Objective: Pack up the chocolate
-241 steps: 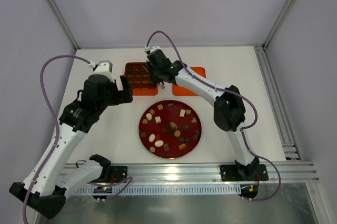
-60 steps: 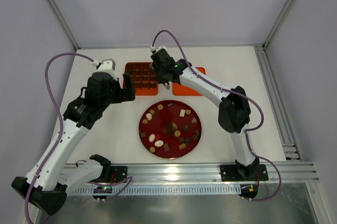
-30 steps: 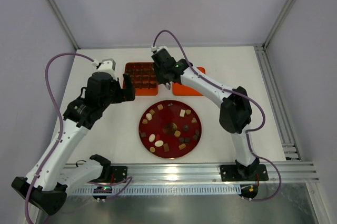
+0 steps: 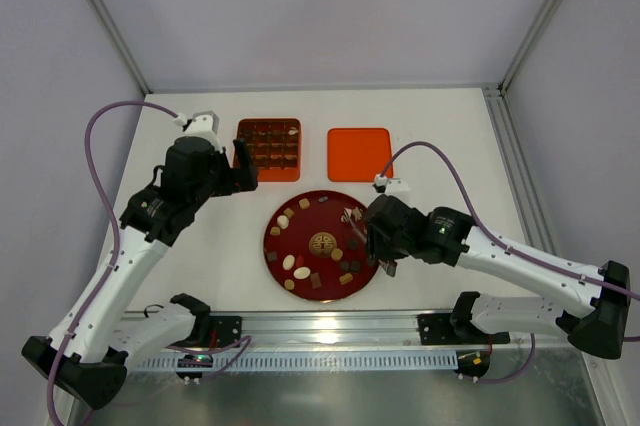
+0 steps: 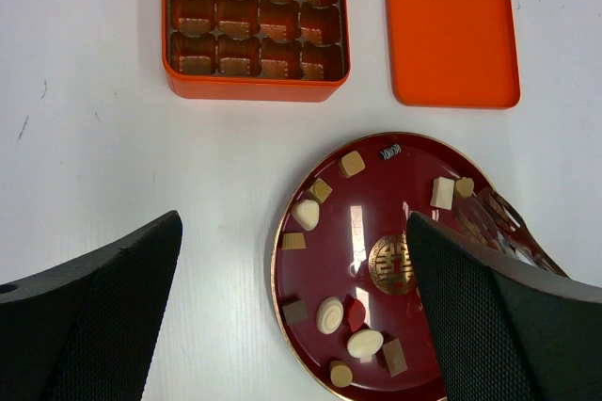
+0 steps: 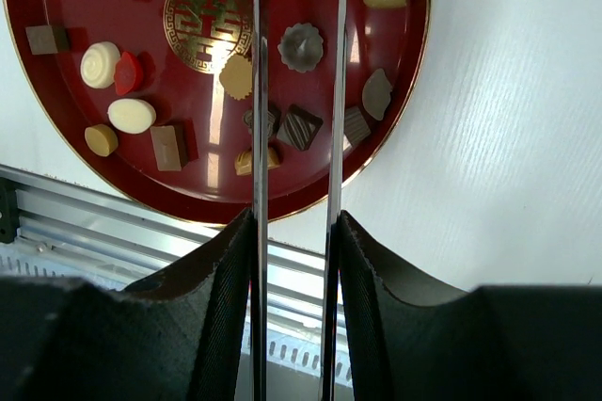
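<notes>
white table (image 4: 440,136) from above: the red plate (image 4: 283,254) at centre carries the chocolate (image 4: 301,272); the orange compartment box (image 4: 268,148) sits at 11 o'clock, its lid (image 4: 359,153) at 1. left wrist: left fingers (image 5: 113,316) spread wide, holding nothing, above plate and box. right wrist: right fingers (image 6: 221,307) partly parted over the plate's dark pieces; whether they grip anything, i cannot tell.

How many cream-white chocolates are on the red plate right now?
4 cream-white chocolates: one by the left rim of the red plate, two together near its front edge, one far right. The right pincer covers part, so more may hide.
</notes>
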Robot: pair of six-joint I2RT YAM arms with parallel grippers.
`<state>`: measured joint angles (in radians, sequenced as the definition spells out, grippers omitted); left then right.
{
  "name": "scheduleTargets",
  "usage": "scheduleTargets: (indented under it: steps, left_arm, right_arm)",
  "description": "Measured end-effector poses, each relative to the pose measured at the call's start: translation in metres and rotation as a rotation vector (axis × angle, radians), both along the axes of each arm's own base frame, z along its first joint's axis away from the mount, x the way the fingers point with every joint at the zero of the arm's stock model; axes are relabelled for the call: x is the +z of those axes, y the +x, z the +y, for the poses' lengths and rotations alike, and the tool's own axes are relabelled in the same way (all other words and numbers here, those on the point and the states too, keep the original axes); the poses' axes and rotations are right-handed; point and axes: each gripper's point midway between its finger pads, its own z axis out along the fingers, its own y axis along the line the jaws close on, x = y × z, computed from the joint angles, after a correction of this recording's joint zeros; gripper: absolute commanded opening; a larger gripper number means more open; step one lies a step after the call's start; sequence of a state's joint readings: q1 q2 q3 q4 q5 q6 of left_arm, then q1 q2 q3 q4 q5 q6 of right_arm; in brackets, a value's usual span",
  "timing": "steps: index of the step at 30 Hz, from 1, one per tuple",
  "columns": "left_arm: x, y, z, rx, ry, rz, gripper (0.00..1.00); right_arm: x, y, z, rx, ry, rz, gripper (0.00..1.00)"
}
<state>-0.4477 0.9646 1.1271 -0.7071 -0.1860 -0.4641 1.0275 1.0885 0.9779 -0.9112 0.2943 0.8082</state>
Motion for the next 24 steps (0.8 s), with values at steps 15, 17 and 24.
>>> scheduleTargets:
  steps: [15, 17, 24]
  left_arm:
    - [-0.002, -0.001, 0.001, 0.000, 0.002, 0.003, 1.00]
    - [-0.002, -0.001, 0.000, 0.000, 0.002, 0.003, 1.00]
    - [-0.003, -0.001, 0.001, 0.000, 0.003, 0.004, 1.00]
  right_arm:
    - [-0.019, -0.004, 0.011, 0.000, 0.004, 0.059, 0.41]
    - [-0.022, -0.004, 0.011, 0.000, -0.006, 0.064, 0.42]
    - [-0.028, -0.002, 0.014, 0.000, -0.020, 0.070, 0.42]
